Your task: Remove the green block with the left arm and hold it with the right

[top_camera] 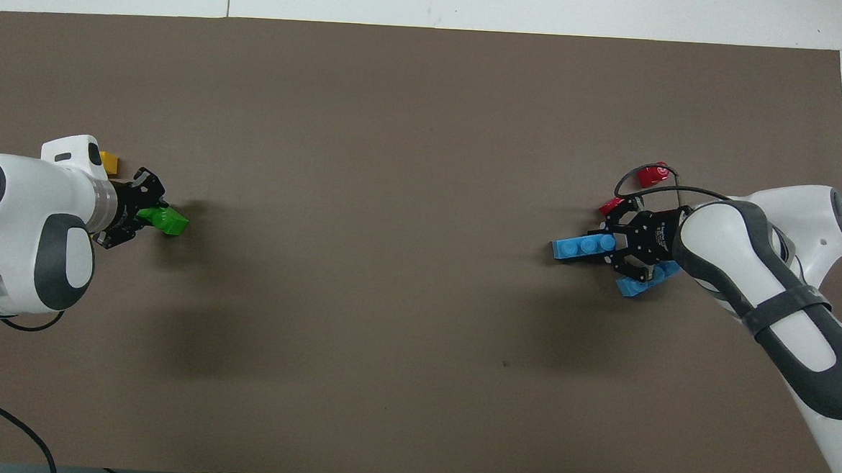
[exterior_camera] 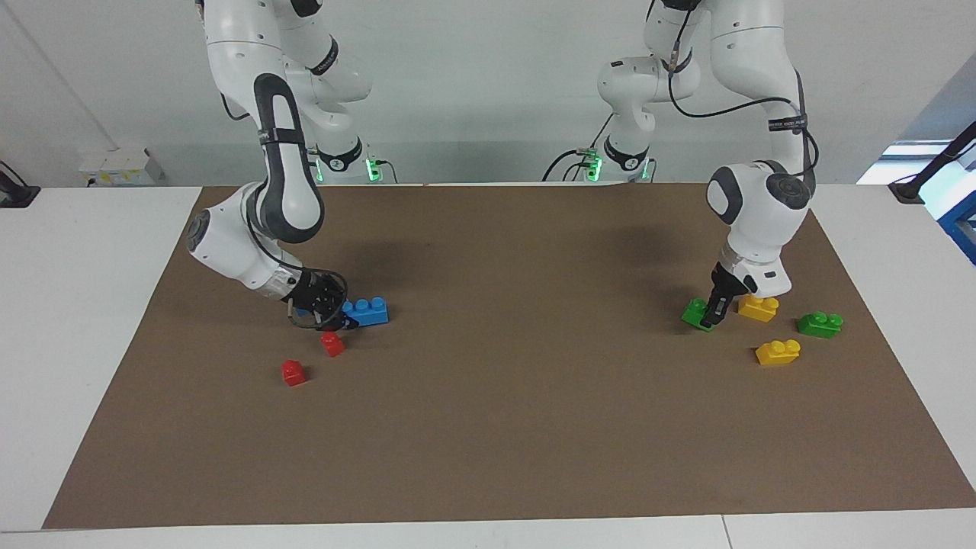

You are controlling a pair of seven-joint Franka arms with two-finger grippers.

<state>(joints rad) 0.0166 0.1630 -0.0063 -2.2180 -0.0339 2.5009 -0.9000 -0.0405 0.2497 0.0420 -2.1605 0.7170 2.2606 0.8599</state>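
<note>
Gripping green block (exterior_camera: 697, 313) with left gripper (exterior_camera: 715, 311) clamped, right gripper (exterior_camera: 333, 314) clamped on blue brick (exterior_camera: 366, 311) (2 bricks apart already); other blocks still visible.

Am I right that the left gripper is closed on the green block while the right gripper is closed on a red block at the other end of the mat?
Not quite: the right gripper is closed on a blue block, not a red one, as the facing view shows. The left gripper is indeed closed on the green block.
</note>
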